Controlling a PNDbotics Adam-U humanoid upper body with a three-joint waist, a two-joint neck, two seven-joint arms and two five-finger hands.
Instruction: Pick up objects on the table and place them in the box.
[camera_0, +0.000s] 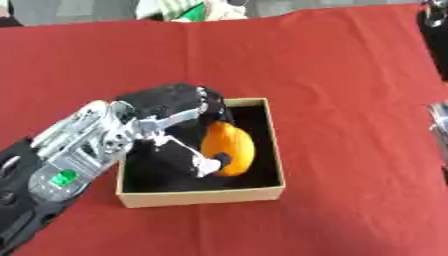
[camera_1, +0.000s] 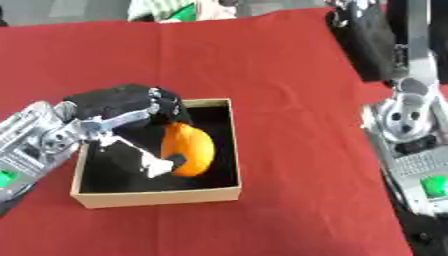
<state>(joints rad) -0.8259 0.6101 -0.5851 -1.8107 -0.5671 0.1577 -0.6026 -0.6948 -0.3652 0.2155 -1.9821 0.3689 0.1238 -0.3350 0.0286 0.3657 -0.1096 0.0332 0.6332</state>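
On the red table (camera_0: 350, 75), left hand (camera_0: 166, 107) fingers (camera_0: 208, 164) curl around the orange object (camera_0: 232, 148) inside the box (camera_0: 201, 196).

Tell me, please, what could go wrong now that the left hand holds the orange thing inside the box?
1. The left hand is curled round the orange object close to the right wall of the cardboard box. Opening or lifting out, the fingers might catch that wall and shift the box.
2. The object looks rounded, so it may roll once let go, though the walls should keep it in.
3. The right arm waits at the table's edge; its hand is visible.
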